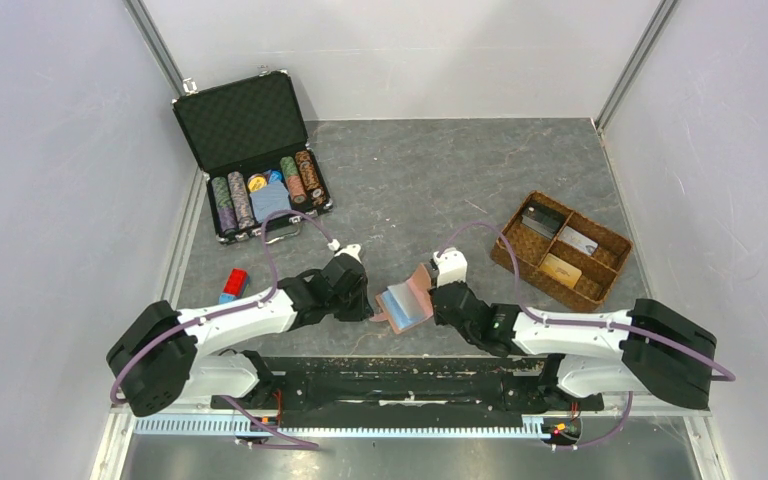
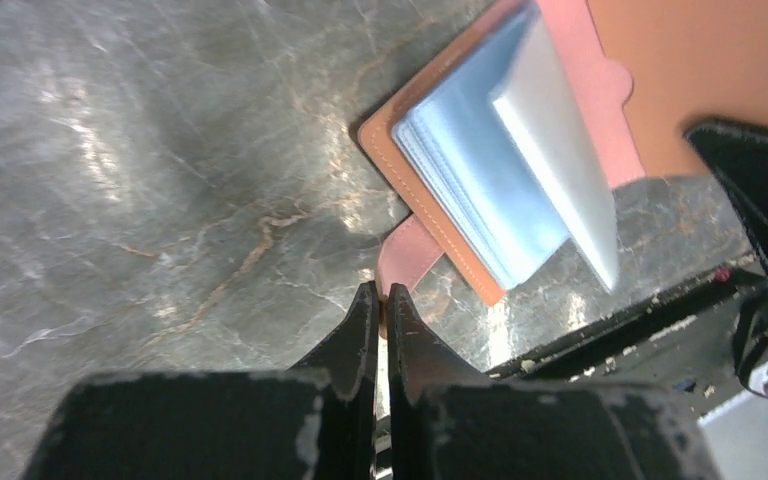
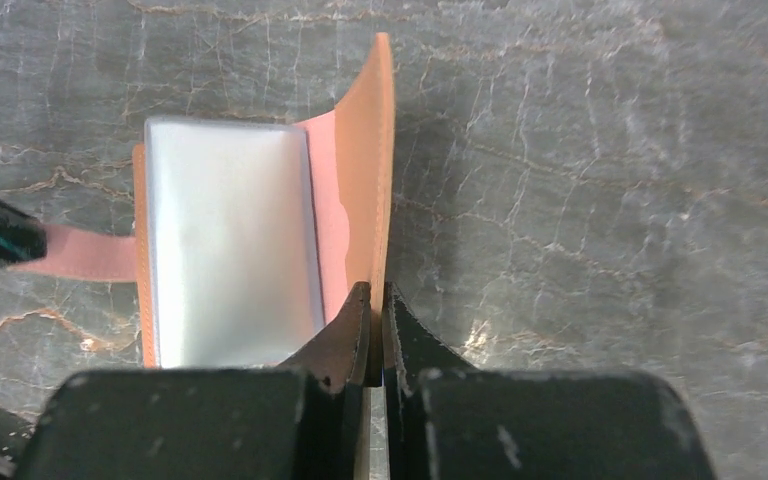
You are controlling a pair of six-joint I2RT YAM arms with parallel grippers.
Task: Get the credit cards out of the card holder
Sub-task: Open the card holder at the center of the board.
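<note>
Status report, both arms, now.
Both shut: left gripper on snap tab of card holder, right gripper on its raised cover. Holder open, sleeves showing. Three credit cards in woven tray; no obstruction seen.

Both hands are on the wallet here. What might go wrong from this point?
1. The left hand pinches only the tip of the snap tab; a pull may slip it free and let the card holder flop shut.
2. The right hand clamps the raised cover, so neither hand is free to reach into the clear sleeves; releasing either could lose the opening.
</note>
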